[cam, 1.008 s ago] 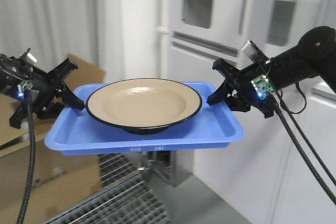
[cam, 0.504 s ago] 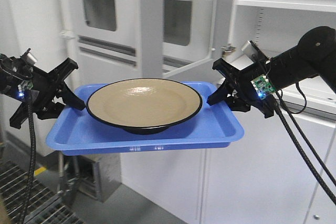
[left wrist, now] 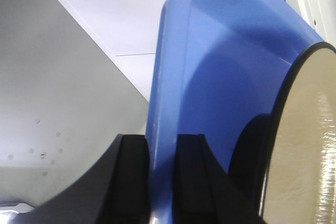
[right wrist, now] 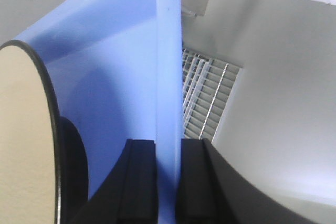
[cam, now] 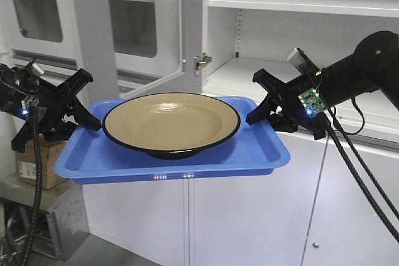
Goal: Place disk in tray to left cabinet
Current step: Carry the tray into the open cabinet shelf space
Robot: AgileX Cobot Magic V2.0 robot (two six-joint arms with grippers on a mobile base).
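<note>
Holding the load level is the whole job at this point, so start with your left gripper (cam: 80,113). Its black jaws are closed on the short left edge of the tray (cam: 187,160), one on each face of the raised rim, as the left wrist view shows. Pinching the rim rather than reaching under the floor leaves the underside free to be set flat on a shelf.

The disk (cam: 169,123) rides tan side up in the middle of the tray. It sits clear of both pincers, so neither one touches it and the weight looks evenly shared.

At the right edge, your right gripper (cam: 262,105) mirrors the left and is clamped over the rim in the same way. The tray hangs level in the air with nothing beneath it.

Behind and to the right stands the cabinet (cam: 349,5), its wide lower shelf (cam: 249,76) bare just beyond the right gripper. From that I judge the carry is under way and the set-down not yet begun.
</note>
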